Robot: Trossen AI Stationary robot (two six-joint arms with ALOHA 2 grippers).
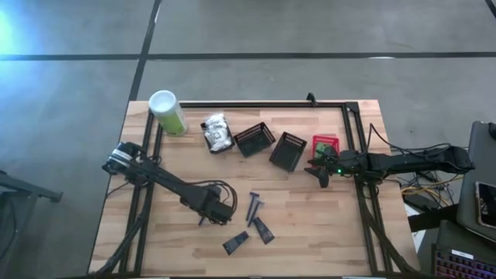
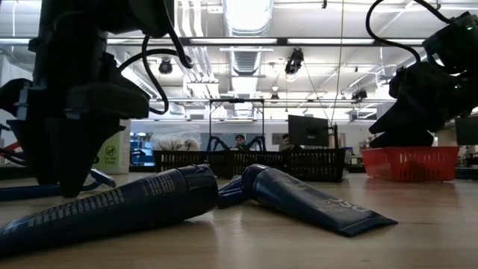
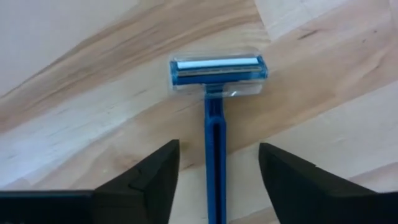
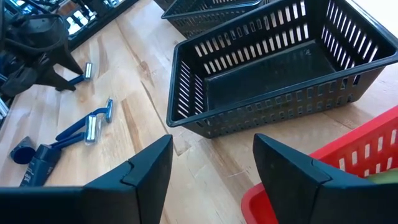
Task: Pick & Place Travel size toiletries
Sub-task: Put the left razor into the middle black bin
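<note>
A blue razor [image 3: 216, 118] with a clear cap over its head lies flat on the wooden table. My left gripper [image 3: 217, 180] points down over it, open, with one finger on either side of the handle and a gap to each. Two more blue razors [image 1: 253, 205] and two dark tubes [image 1: 262, 230] lie just to its right. White wrapped packets [image 1: 217, 133] lie at the far side. My right gripper [image 1: 318, 172] waits open at the right, between the red basket [image 4: 348, 168] and a black basket [image 4: 273, 74].
A tall pale-green canister [image 1: 167, 112] stands at the far left corner. Two black slotted baskets [image 1: 254, 139] [image 1: 288, 149] and the red basket [image 1: 325, 146] sit in a row at mid-table. Bare wood lies along the near edge.
</note>
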